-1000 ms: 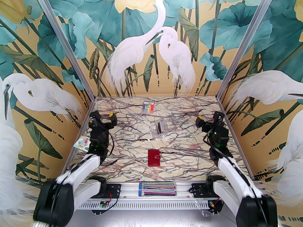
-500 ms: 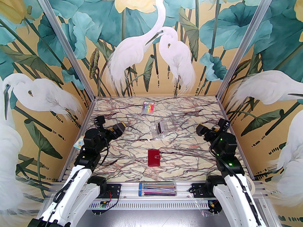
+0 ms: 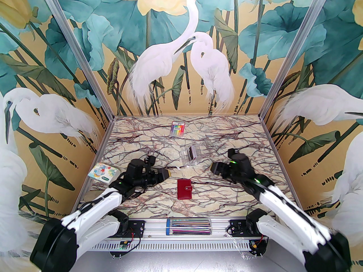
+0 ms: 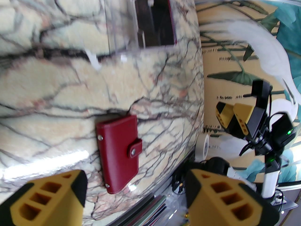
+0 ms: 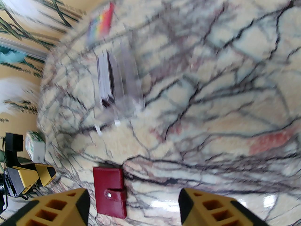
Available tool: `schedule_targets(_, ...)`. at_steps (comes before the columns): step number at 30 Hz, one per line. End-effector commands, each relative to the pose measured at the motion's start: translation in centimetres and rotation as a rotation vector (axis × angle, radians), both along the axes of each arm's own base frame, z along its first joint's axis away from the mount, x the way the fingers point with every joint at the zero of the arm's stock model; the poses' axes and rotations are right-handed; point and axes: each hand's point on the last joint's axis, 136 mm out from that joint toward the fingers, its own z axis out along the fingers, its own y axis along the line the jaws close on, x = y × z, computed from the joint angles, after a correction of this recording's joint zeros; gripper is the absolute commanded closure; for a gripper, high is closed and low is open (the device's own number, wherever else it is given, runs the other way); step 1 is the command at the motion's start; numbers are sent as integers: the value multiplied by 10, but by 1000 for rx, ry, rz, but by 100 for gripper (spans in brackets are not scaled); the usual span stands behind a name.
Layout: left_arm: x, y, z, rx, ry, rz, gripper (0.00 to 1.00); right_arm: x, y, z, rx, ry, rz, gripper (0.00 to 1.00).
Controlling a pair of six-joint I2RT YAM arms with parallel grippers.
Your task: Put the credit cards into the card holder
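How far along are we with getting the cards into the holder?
Nothing is done yet. The card holder lies shut, tab snapped. The credit cards stand in the clear plastic box behind it. The left gripper and right gripper flank the holder, both open and empty. Remaining: open the holder, fetch cards, slot them in.

white arms (image 3: 96,205) w/ blk joints, yellow+blk fingers (image 4: 225,193), green leds, blk cables
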Motion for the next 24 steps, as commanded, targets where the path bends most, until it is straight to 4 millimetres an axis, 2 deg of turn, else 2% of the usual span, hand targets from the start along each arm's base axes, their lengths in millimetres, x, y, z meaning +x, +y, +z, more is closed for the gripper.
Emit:
schedule_targets(1,-8,-10,-10,-24,9,-41,35,2,27,-10,-65,74,4,44)
schedule_targets(6,-14,-20,-26,-11,30,-66,41,4,73,-28,-123,126,93,55)
schedule_targets(11,-18,-31,-38,6,58,-104,45,0,102,-49,-185,201,141,63)
schedule_targets(19,-18,-38,-45,12,67,-120,50,-18,125,-68,-217,258,204,68)
schedule_targets(24,-18,-40,-48,13,70,-124,55,-28,133,-71,-234,278,226,70)
